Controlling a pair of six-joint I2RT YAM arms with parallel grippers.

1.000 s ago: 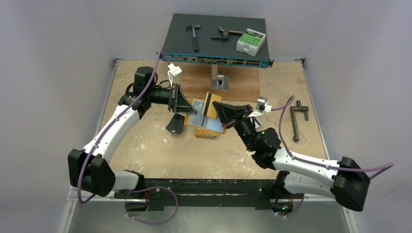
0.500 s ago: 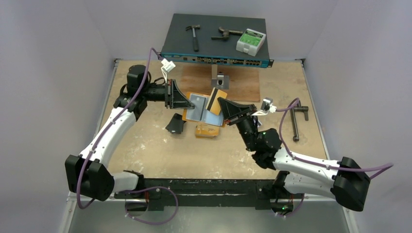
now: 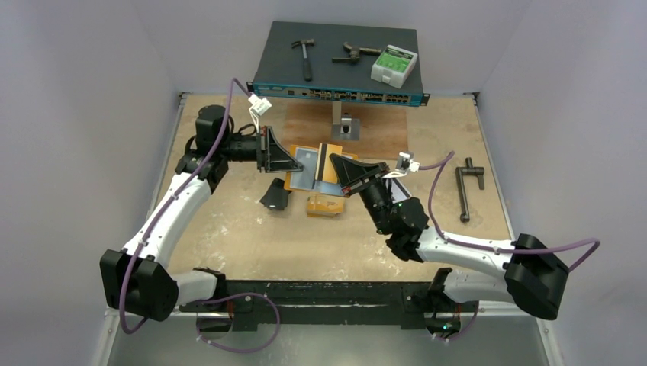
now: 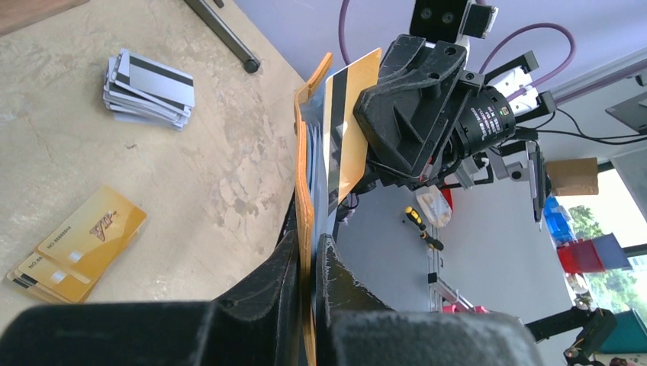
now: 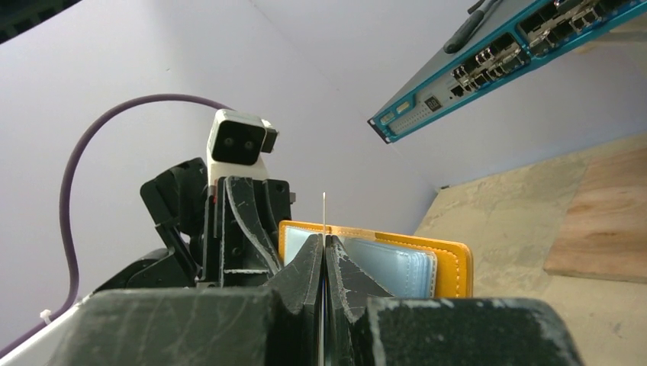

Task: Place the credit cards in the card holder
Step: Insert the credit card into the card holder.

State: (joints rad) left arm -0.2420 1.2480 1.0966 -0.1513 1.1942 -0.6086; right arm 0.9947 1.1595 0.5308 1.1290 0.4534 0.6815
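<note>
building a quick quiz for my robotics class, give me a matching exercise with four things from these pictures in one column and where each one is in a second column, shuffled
Things
1. wallet
2. yellow card
3. silver card stack
4. hammer

Places
A. lying on the table
B. on top of the network switch
C. pinched in the left gripper
D. pinched in the right gripper

Pairs: 1-C, 2-D, 3-A, 4-B

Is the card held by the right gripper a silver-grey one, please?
No, the card in the right gripper is yellow-orange with a black stripe.
</note>
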